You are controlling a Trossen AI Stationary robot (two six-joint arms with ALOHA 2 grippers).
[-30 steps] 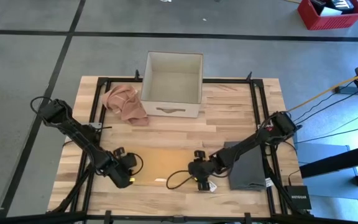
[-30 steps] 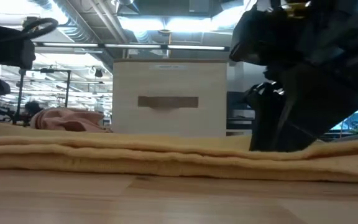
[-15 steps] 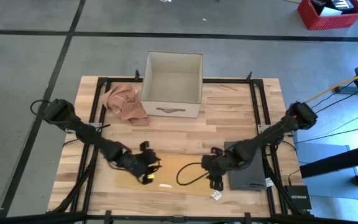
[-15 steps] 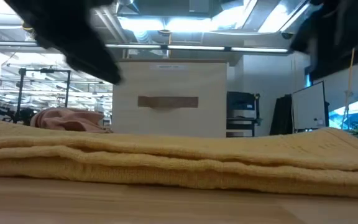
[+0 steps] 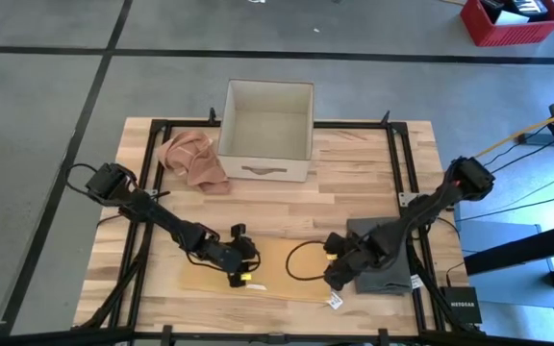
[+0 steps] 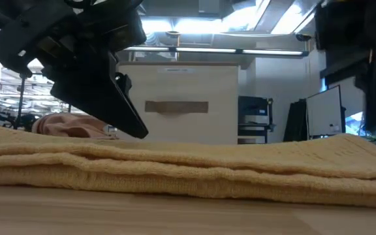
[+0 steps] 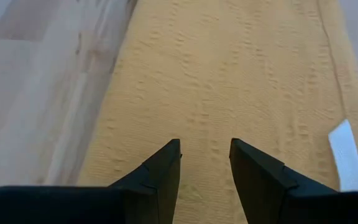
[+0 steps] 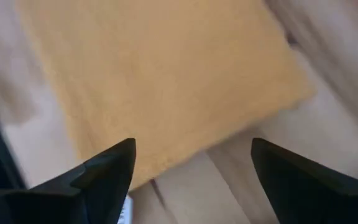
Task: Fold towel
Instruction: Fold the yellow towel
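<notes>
Two grippers flank the folded yellow towel point(image 5: 258, 271), which lies well in front of the open box point(image 5: 266, 120): left gripper point(image 5: 241, 266) over it, fingers slightly parted and empty; right gripper point(image 5: 338, 272) beside its edge, spread wide, empty.

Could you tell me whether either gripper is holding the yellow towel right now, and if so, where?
Neither: the left gripper hovers open over the yellow towel, and the right gripper is open beside its edge.

table layout from above

folded yellow towel point(image 5: 258, 272) lies at the wooden table's point(image 5: 354, 183) front; open fabric box point(image 5: 266, 130) behind it, crumpled pink cloth point(image 5: 193, 160) left of box, folded grey cloth point(image 5: 388, 255) right of towel.
</notes>
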